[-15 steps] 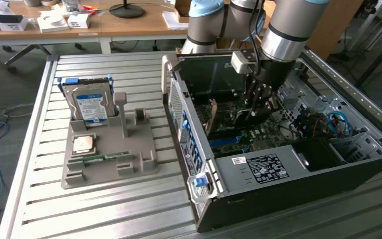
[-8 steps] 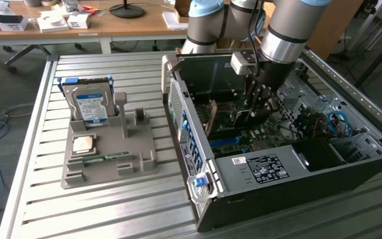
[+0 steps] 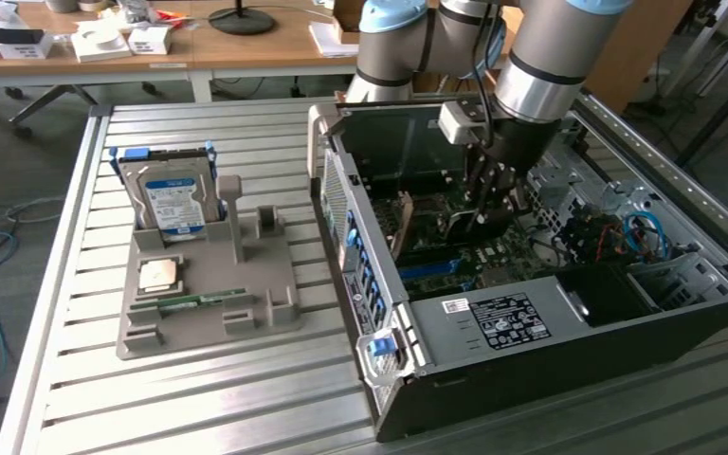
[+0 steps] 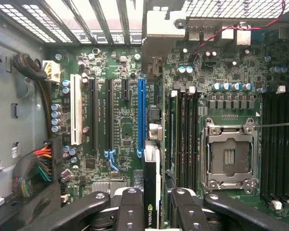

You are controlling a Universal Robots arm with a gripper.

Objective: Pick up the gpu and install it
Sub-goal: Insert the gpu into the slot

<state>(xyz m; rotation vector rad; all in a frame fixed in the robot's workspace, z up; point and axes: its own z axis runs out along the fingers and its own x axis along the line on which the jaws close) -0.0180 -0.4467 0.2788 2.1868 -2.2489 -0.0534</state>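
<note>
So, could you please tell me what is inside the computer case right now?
The motherboard with a blue slot and an empty CPU socket; the claw holds the gpu over it. The board beneath the claw is mostly in open view.

We see the dark graphics card (image 4: 151,192), green logo showing, on edge over the motherboard (image 4: 125,130) beside the blue slot (image 4: 141,115).

The slatted metal worktop (image 3: 187,408) carries two things, set slightly apart: a grey holder (image 3: 276,308) toward the exterior view's left and an open case (image 3: 554,379), lying on its side, toward the exterior view's right.
</note>
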